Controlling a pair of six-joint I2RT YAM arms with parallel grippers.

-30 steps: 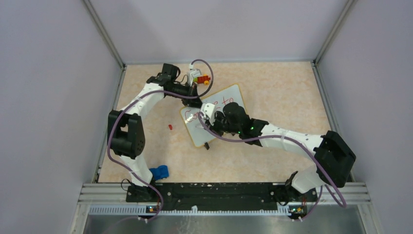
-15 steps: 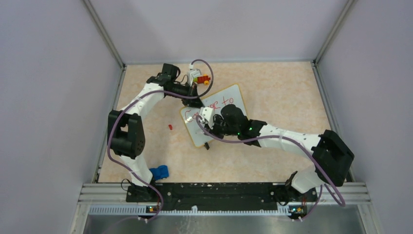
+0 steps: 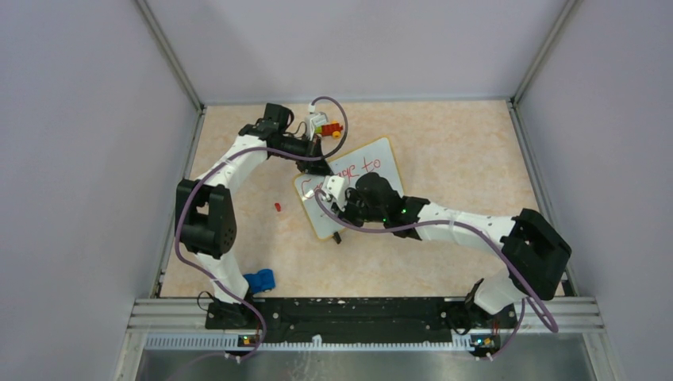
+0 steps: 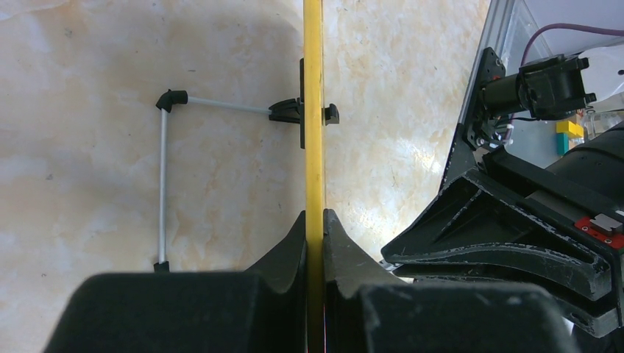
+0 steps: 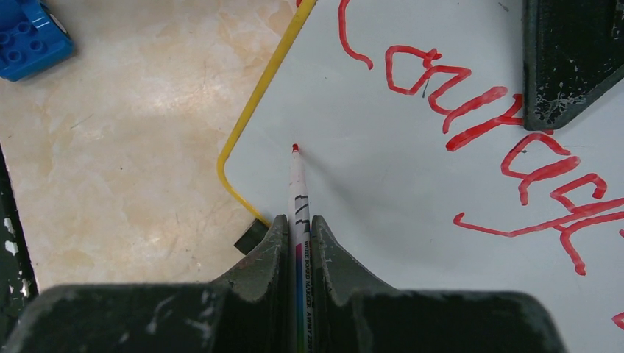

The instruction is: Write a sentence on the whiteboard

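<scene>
The whiteboard (image 3: 379,176) lies tilted in the middle of the table, its rim yellow (image 5: 259,90). My left gripper (image 4: 315,217) is shut on the board's far-left edge (image 4: 314,110), seen edge-on. Red handwriting of the sentence, "Courage" (image 5: 471,110) and "to" (image 3: 370,163), runs along the board's upper part. My right gripper (image 5: 298,219) is shut on a white marker (image 5: 298,184). Its red tip (image 5: 295,148) sits on blank board below the start of the writing, near the rounded corner, and its shadow meets it there. In the top view my right gripper (image 3: 333,190) covers the board's lower-right part.
A blue brick (image 3: 259,280) lies near the left arm's base and a small red piece (image 3: 278,207) left of the board. Coloured toy bricks (image 3: 325,125) stand at the back behind the left wrist. The board's black foot (image 5: 252,235) and wire stand (image 4: 163,176) rest on the table.
My right arm has come down a little over the board, carrying the marker lower. The left arm and the board have stayed put.
</scene>
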